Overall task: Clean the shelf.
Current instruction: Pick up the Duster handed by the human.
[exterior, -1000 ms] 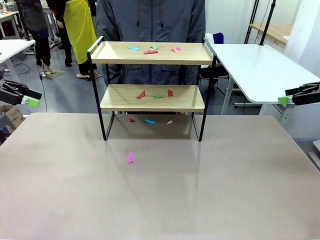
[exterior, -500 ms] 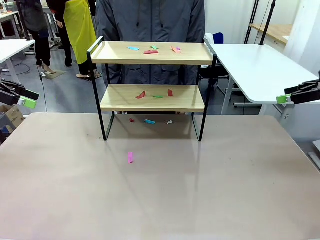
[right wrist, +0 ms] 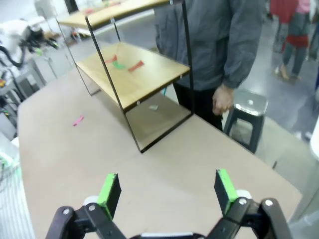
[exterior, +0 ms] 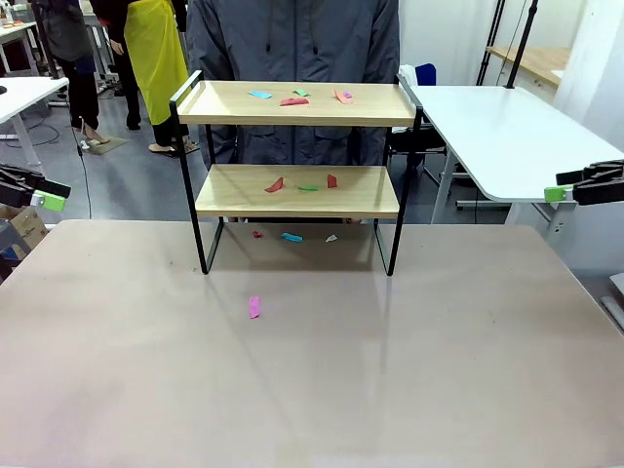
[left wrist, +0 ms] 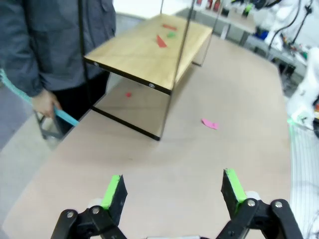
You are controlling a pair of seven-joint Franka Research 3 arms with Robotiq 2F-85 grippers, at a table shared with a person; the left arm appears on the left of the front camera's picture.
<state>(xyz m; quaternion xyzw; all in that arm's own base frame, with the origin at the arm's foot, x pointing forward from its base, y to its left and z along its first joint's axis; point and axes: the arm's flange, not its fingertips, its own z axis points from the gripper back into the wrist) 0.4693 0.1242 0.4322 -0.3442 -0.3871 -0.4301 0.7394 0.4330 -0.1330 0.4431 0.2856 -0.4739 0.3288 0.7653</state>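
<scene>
The shelf (exterior: 297,192) stands at the far middle of the table, two wooden boards in a black frame. Several coloured paper scraps lie on its top board (exterior: 292,100), some on the lower board (exterior: 304,183) and some on the table under it (exterior: 292,237). One pink scrap (exterior: 254,307) lies in front of the shelf. My left gripper (exterior: 44,198) hangs open off the table's left edge, far from the shelf (left wrist: 152,52). My right gripper (exterior: 565,191) is open off the right edge, also far from the shelf (right wrist: 132,72). Both hold nothing.
A person in a grey jacket (exterior: 292,39) stands right behind the shelf, holding a blue-handled tool (left wrist: 65,117) in one hand. A stool (right wrist: 246,107) stands beside them. A white table (exterior: 497,132) sits at the right. The near tabletop (exterior: 312,390) is bare.
Both grippers drifted slightly at the picture's edges; the left one moved a little farther left. The shelf and scraps have not moved.
</scene>
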